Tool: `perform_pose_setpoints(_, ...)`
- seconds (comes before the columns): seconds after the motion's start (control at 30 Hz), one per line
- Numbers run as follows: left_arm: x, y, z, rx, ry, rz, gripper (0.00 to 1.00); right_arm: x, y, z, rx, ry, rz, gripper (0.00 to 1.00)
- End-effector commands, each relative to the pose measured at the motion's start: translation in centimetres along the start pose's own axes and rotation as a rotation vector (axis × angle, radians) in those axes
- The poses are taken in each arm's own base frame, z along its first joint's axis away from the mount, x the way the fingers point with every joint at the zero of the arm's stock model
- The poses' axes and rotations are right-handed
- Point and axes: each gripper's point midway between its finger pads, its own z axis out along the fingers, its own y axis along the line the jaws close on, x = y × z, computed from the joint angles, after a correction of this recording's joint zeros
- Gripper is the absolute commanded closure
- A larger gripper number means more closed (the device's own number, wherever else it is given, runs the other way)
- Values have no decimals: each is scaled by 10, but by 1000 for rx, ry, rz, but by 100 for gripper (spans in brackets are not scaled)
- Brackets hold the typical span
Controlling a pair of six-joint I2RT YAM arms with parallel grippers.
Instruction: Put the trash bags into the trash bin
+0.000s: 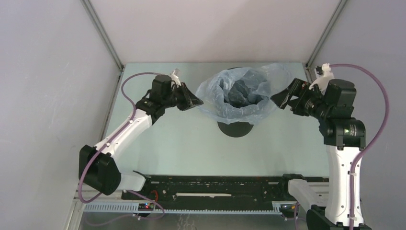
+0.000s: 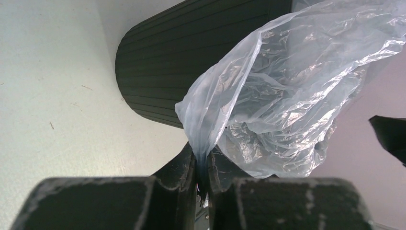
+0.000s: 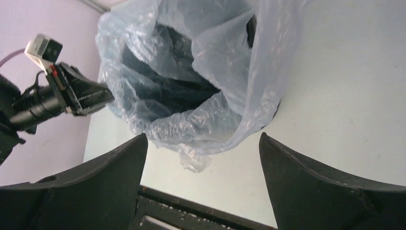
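From above, the trash bag (image 1: 249,88) drapes the trash bin (image 1: 235,129) on the table (image 1: 191,148), left hand (image 1: 194,102) and right hand (image 1: 280,99) flanking it. Left wrist view: the left hand pinches a bag fold. Right wrist view: the right hand stands wide, holding nothing.

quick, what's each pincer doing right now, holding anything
Left pincer: closed, pinching a fold of the trash bag.
Right pincer: open, gripping nothing.
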Motion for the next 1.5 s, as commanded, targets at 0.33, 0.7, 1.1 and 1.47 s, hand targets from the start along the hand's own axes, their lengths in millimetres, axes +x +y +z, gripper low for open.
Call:
perform_pose_setpoints(0.33,-22,-26,-4,44,-33,24,84,-97,-40,76,-17,-72,16,1)
perform_pose_setpoints(0.7,-29,-24,7,34,-29,16,84,-101,-74,151,-177,60,244,38)
perform_pose_setpoints(1.1,-44,6,48,29,-17,-144,93,-60,-141,224,-95,214,492,100)
perform_pose_setpoints(1.47,-10,56,70,-79,82,-234,96,1,-166,224,0,311,556,100)
